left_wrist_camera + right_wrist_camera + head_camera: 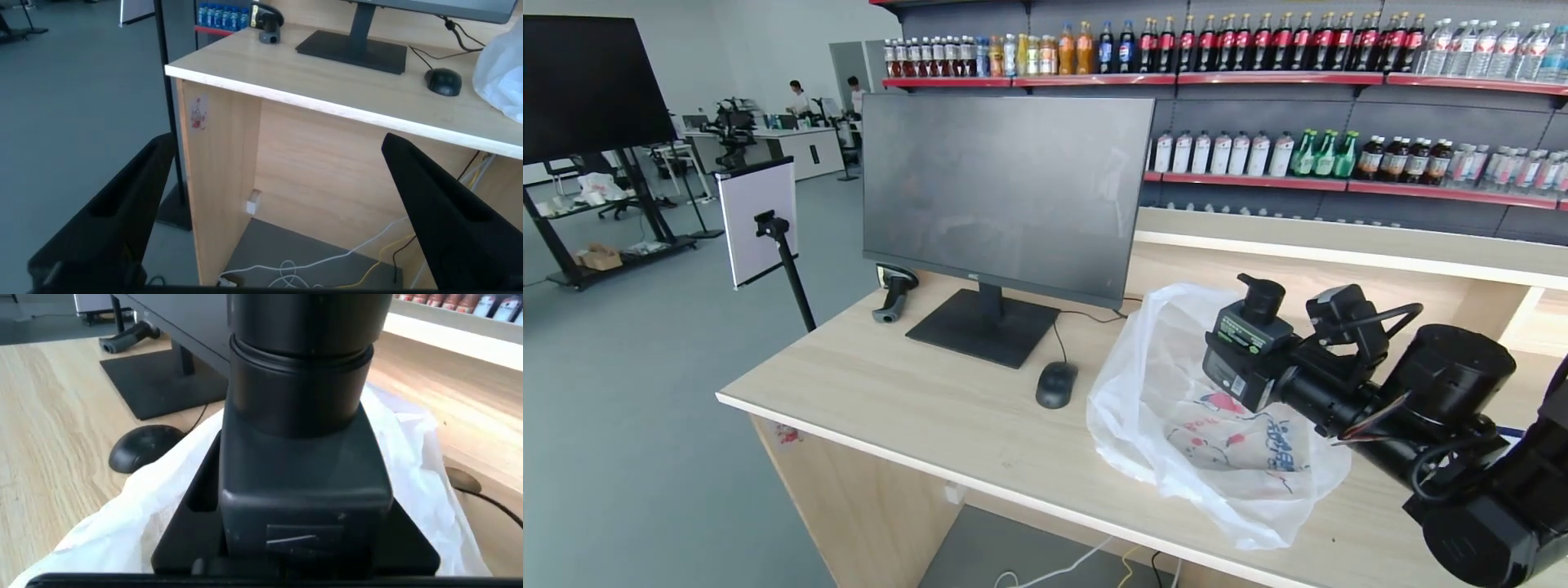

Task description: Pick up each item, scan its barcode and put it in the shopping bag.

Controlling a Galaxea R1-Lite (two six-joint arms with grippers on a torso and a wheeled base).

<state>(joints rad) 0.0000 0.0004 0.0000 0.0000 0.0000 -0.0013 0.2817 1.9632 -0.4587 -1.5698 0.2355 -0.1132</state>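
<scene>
Black bottle point(1245, 343) half within right claw point(1289, 374)

The bottle point(1245, 347) clamped in the right gripper point(1241, 363) covers most of the bag point(1168, 408) in the right wrist view, and its far end runs past the frame; its label is too small to read. The right arm hides the bag's side toward the desk's point(890, 384) right edge. The left gripper's point(278, 140) wide-spread fingers point(122, 212) are cut off by the frame
</scene>
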